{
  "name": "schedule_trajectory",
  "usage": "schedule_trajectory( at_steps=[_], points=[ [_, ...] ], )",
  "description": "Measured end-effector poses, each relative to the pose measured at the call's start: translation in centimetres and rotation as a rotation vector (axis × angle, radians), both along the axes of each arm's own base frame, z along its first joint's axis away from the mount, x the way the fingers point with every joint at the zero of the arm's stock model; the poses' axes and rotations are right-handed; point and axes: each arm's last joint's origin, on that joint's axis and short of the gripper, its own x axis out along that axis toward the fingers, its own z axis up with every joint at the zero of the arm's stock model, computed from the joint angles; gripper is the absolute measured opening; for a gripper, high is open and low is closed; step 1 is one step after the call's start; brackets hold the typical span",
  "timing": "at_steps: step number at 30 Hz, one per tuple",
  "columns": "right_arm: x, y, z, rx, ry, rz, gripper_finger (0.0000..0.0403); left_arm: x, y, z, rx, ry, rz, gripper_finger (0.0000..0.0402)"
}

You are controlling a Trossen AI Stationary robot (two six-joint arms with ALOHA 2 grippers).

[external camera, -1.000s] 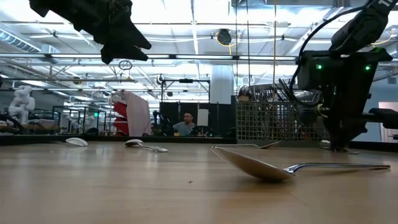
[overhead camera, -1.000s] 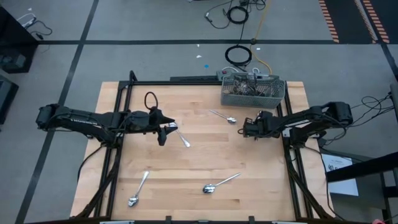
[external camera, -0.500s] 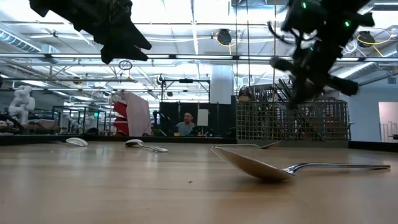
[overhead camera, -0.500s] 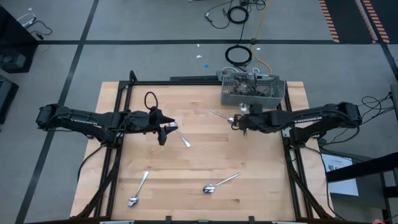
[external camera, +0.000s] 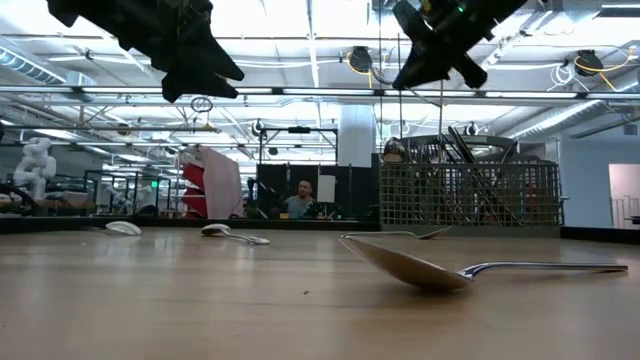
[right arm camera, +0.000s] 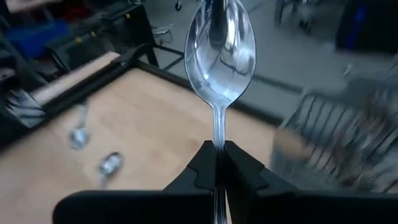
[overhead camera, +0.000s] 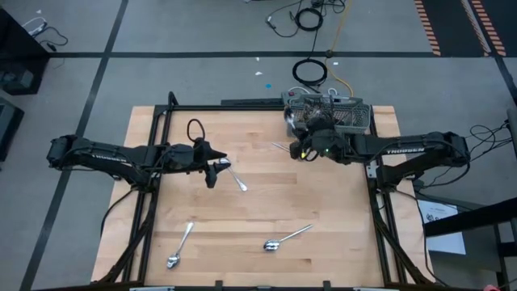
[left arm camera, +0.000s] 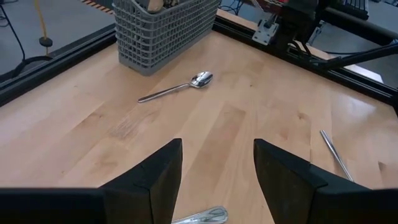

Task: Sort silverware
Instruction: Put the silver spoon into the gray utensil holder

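My right gripper (overhead camera: 305, 145) hangs high above the table beside the grey mesh basket (overhead camera: 329, 117), shut on a silver spoon (right arm camera: 221, 50); in the low view it is at the top (external camera: 440, 45). My left gripper (left arm camera: 217, 168) stands open and unladen above the table's left half (overhead camera: 216, 168). Loose silverware lies flat on the wood: a spoon near the basket (left arm camera: 177, 88), a piece under my left gripper (overhead camera: 237, 179), a spoon at the near left (overhead camera: 176, 246) and one at the near middle (overhead camera: 284, 238). My right gripper pinches the spoon's thin handle (right arm camera: 219, 134) between its two fingers, a short way behind the bowl. The rest of the handle is hidden between the fingers. The spoon sticks out past the fingertips in line with them, bowl foremost, lifted clear of the table.
The basket (external camera: 470, 195) at the far right holds upright cutlery. A black frame rail (overhead camera: 242, 107) runs along the table's far edge. Bare wood lies in the middle (overhead camera: 266, 198). A person (external camera: 297, 203) sits far off in the room behind.
My right gripper has risen from the tabletop near the right edge and swung toward the table's left and far side, next to the basket, rolling about its own line as it went. The spoon has come up with it, lifted clear of the wood.
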Motion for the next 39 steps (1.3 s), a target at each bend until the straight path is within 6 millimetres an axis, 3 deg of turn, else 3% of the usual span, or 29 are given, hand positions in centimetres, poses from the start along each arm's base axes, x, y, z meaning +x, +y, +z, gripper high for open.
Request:
schedule_trajectory(
  at_steps=[6, 16, 26, 33, 39],
  points=[
    [-0.1, -2.1, 1.2, -0.194, 0.150, 0.026, 0.0004, 0.0, 0.0, 0.0, 0.005, -0.001, 0.010, 0.0205],
    [-0.1, -6.4, 2.8, -0.368, 0.012, -0.096, 0.0004, 0.0, 0.1, 0.1, 0.010, -0.009, 0.021, 0.0205],
    [3.0, -9.6, -0.4, -0.636, -0.028, -0.160, 0.0004, 0.0, 0.1, 0.1, 0.011, -0.008, 0.023, 0.0205],
    [3.9, -11.9, -3.7, -0.579, 0.049, -0.190, 0.0004, 0.0, 0.1, 0.1, -0.005, -0.012, 0.030, 0.0205],
    [3.8, -12.5, -4.4, -0.554, 0.071, -0.202, 0.0004, 0.0, 0.1, 0.0, -0.012, -0.005, 0.035, 0.0205]
  ],
)
